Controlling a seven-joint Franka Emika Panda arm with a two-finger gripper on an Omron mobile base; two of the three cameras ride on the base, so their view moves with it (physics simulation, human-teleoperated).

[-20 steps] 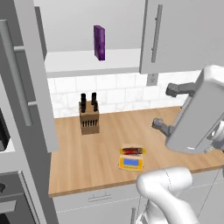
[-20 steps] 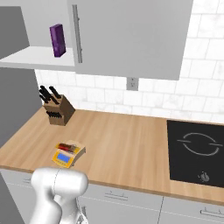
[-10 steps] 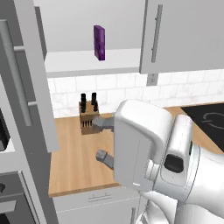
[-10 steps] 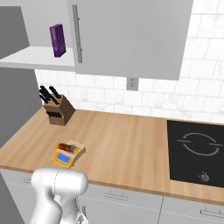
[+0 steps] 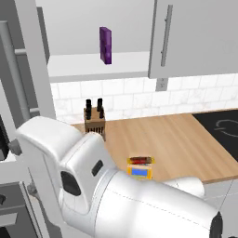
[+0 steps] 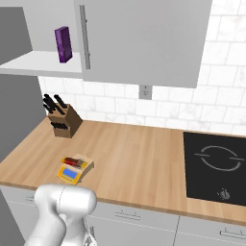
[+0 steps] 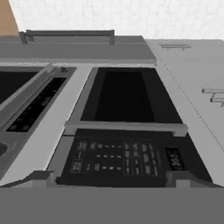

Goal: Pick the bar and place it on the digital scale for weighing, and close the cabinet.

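Observation:
The red bar point(image 5: 140, 160) point(image 6: 74, 160) lies flat on top of the yellow digital scale point(image 5: 141, 172) point(image 6: 72, 172), near the counter's front edge. The cabinet's left door point(image 5: 25, 79) stands wide open, baring the white shelf point(image 5: 93, 67) point(image 6: 33, 62). Its right door point(image 5: 195, 37) point(image 6: 144, 38) is shut. My arm has swung far left, well away from the scale. My gripper point(image 5: 22, 167) point(image 7: 109, 179) is open and empty, its fingertips point(image 7: 40, 176) wide apart. It faces a dark appliance front beside the open door.
A tall purple box point(image 5: 105, 45) point(image 6: 63, 44) stands on the cabinet shelf. A wooden knife block point(image 5: 94, 124) point(image 6: 63, 120) sits at the back left of the counter, a black cooktop point(image 5: 223, 130) point(image 6: 216, 166) at the right. The hand view shows a keypad panel point(image 7: 118, 162) and a bar handle point(image 7: 122, 127).
My arm has swept from the right side of the left base view across to the far left. The bar, scale and cabinet doors have not moved.

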